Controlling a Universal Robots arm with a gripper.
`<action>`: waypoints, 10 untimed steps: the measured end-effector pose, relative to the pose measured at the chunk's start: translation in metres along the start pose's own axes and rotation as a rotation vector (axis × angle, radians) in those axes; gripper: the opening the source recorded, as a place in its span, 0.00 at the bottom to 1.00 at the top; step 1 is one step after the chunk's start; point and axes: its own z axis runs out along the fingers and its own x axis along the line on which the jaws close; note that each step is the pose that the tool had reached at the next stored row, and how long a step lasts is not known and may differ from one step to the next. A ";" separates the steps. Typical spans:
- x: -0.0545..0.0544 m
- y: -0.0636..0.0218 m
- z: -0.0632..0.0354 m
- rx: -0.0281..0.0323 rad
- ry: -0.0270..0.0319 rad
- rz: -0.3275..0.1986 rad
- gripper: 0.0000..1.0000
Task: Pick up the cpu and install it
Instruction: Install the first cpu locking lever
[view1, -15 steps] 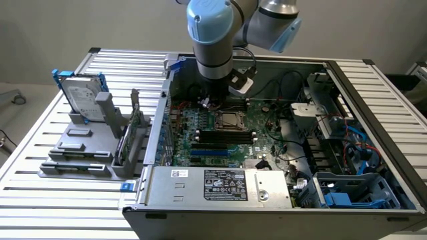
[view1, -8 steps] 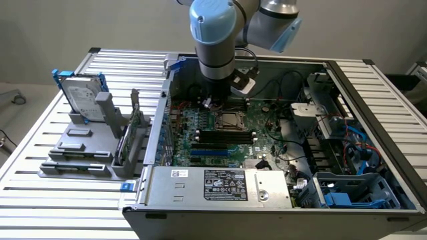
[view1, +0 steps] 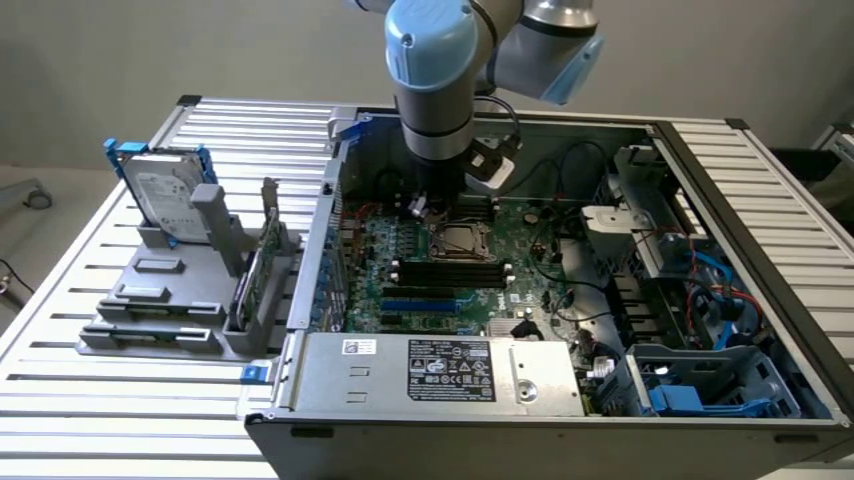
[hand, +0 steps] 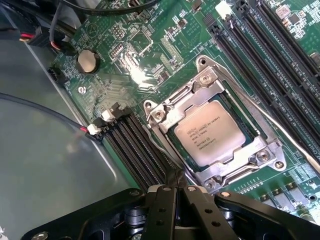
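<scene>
A white slatted worktop (view1: 80, 372) stands before a plain grey wall (view1: 267, 50), bearing an open computer case (view1: 300, 435). Inside, on a green motherboard (hand: 120, 75), the cpu (hand: 209, 132) lies in its metal socket frame (hand: 162, 131), silver top facing up. The robot arm (view1: 438, 110) reaches down to it from above. Its jaws are pressed together with nothing between them, just beside the socket's edge.

Seating seems done, so the step in hand looks like securing the chip. Done well, this means pushing gently on the frame or levers, keeping off the chip's face and nearby memory slots (hand: 135, 150). Whether the frame is fully latched is hard to tell; in the exterior view, the arm's dark tip blurs into shadow.
</scene>
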 end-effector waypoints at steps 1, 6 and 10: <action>0.000 0.0005 0.0002 0.0000 0.0000 0.000 0.11; 0.002 0.0029 0.0010 0.0003 -0.0002 -0.001 0.11; 0.003 0.0044 0.0017 0.0004 -0.0002 -0.001 0.11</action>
